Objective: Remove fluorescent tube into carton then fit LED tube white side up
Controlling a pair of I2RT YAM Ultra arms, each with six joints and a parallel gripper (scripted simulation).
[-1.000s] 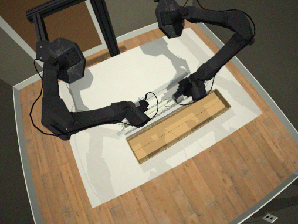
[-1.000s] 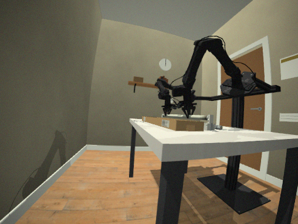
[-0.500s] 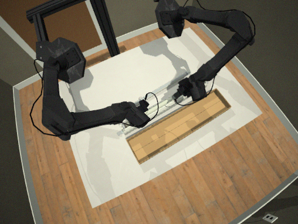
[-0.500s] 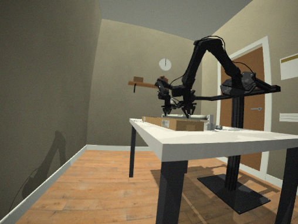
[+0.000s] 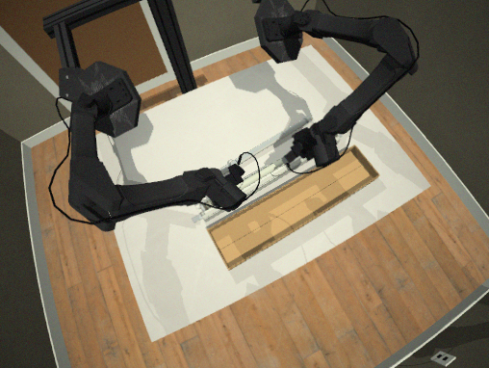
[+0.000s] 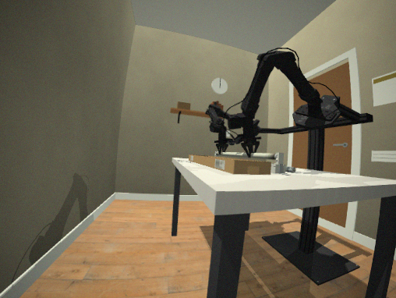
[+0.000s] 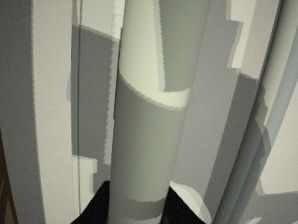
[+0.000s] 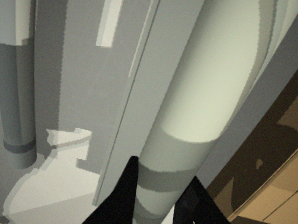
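"How do the two grippers stand?"

"Both are closed on something. The left end effector (image 5: 315,146) (image 6: 250,151) (image 7: 135,191) has its fingers drawn in to the fluorescent tube (image 5: 260,178) (image 6: 265,155) (image 7: 155,125) (image 8: 215,90), one on each side. The right end effector (image 5: 227,192) (image 6: 221,148) (image 8: 158,171) grips that same tube farther along, its fingers only part-way apart, about a tube's width."

"And the tube, which way does it point?"

"It lies lengthwise along the light fixture (image 5: 254,191) (image 7: 210,100) (image 8: 145,100). From above, its long axis slants from lower left to upper right, and in the exterior view it looks close to level. I can't tell whether its ends are seated; at the near end I see a lampholder (image 6: 279,157), the far one I can't make out."

"Where's the LED tube?"

"On the arms' side of the fixture, apart from the gripped tube. The LED tube (image 5: 291,130) (image 7: 262,110) (image 8: 17,75) runs about the same way. I can't say exactly how its white side is turned."

"Your count, then?"

"Two tubes, one fixture, two end effectors, and one carton (image 5: 219,248) (image 6: 249,167) (image 8: 280,195). The carton is open-topped, on the desk (image 5: 178,144) (image 6: 273,185) just beside the fixture, long side parallel to it. Neither tube is inside. The fluorescent one is between the carton and the LED tube."
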